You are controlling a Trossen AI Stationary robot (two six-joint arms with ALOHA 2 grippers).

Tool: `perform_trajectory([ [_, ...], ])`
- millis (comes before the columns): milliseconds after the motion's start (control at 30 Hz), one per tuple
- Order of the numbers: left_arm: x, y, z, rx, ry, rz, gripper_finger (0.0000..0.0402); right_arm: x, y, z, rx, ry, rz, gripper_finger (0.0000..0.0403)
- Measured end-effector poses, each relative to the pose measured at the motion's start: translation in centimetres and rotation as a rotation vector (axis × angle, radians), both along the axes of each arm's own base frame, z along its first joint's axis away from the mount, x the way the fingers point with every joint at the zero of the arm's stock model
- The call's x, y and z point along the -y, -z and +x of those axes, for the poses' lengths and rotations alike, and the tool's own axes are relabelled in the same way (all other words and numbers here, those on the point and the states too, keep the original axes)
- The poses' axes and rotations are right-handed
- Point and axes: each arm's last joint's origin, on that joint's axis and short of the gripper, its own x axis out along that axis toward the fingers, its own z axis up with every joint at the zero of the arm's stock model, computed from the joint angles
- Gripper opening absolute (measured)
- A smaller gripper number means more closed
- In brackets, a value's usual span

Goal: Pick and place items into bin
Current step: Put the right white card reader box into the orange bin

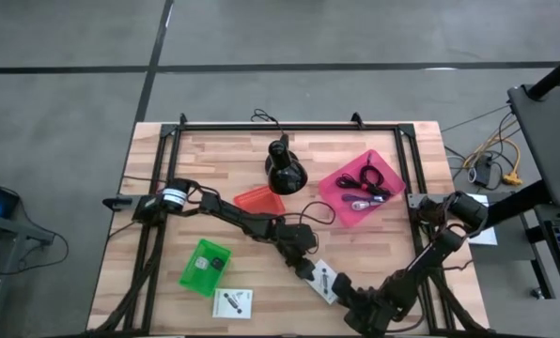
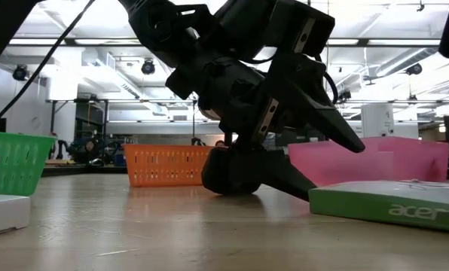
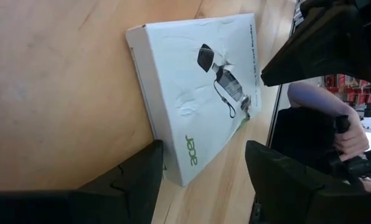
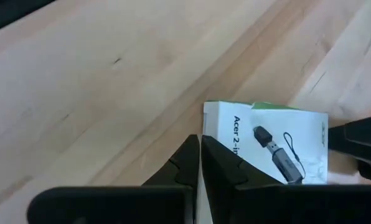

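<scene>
A flat white Acer box (image 1: 325,280) with green sides lies on the table's near middle, and the low view shows its green side (image 2: 390,203). My left gripper (image 1: 306,263) is open. It slants down at the box's end from the left, a finger on each side of its near corner (image 3: 179,180). My right gripper (image 1: 350,293) is shut (image 4: 200,140) and sits at the box's opposite end (image 4: 272,143). A second white box (image 1: 233,302) lies flat near the front edge. The pink bin (image 1: 360,188) holds black cables. My left gripper has one finger (image 3: 136,180) close beside the box's long edge (image 3: 157,134) and the other (image 3: 285,180) apart from it; whether either touches cannot be told. My right gripper's shut fingertips (image 4: 192,152) cover the box's corner (image 4: 209,109); touch cannot be told.
A green bin (image 1: 205,266) sits left of the box and an orange bin (image 1: 259,199) stands farther back. The black cone-shaped stand (image 1: 285,169) is at the far middle. A person's hand (image 3: 353,130) shows beyond the table in the left wrist view. Bare wood (image 1: 158,282) lies near left.
</scene>
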Motion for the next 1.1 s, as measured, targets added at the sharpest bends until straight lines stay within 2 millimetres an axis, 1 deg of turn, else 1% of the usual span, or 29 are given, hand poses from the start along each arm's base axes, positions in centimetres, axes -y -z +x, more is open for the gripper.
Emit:
perform_trajectory([
  [233,0.00,-0.02,0.00,0.003,0.003,0.002,0.0212,-0.07,-0.01,-0.08,0.000,0.016,0.013,0.0009],
  [367,-0.01,-0.06,0.04,0.006,0.002,0.001,0.0212,0.04,0.00,-0.08,0.027,0.027,-0.010,0.0009],
  [633,0.02,-0.14,0.12,0.023,0.000,-0.004,0.0212,0.65,0.65,0.02,0.029,0.048,-0.031,0.0009],
  [1100,-0.01,-0.15,0.21,0.021,-0.059,0.019,0.0212,0.65,0.37,0.34,0.126,0.025,-0.110,0.0009],
])
